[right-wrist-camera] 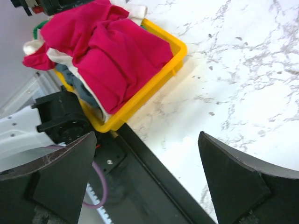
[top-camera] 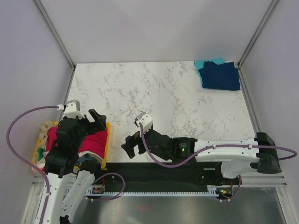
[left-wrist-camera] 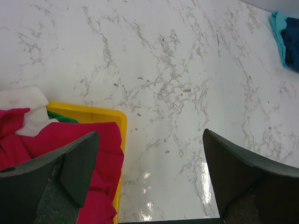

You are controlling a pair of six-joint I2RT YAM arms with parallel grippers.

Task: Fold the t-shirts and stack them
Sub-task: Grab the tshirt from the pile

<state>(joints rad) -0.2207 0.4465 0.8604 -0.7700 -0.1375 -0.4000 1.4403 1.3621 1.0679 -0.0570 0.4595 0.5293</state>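
Note:
A crumpled crimson red t-shirt [top-camera: 96,140] [right-wrist-camera: 112,51] [left-wrist-camera: 51,140] lies on top of a heap in the yellow bin [top-camera: 108,140] [right-wrist-camera: 154,84] [left-wrist-camera: 112,114] at the near left. Cream [left-wrist-camera: 23,100], green [left-wrist-camera: 63,119] and blue [right-wrist-camera: 81,91] t-shirts show beneath it. A folded navy blue t-shirt [top-camera: 220,77] [left-wrist-camera: 292,39] rests on a teal one [top-camera: 205,64] [left-wrist-camera: 276,28] at the far right corner. My left gripper [top-camera: 91,122] [left-wrist-camera: 150,140] hangs open over the bin's right rim, holding nothing. My right gripper [top-camera: 132,144] [right-wrist-camera: 147,140] is open and empty just right of the bin, at the table's near edge.
The white marble table [top-camera: 154,98] lies between the bin and the folded stack. A black rail [right-wrist-camera: 154,172] runs along the near edge under my right gripper. Metal frame posts [top-camera: 56,32] and grey walls enclose the far corners.

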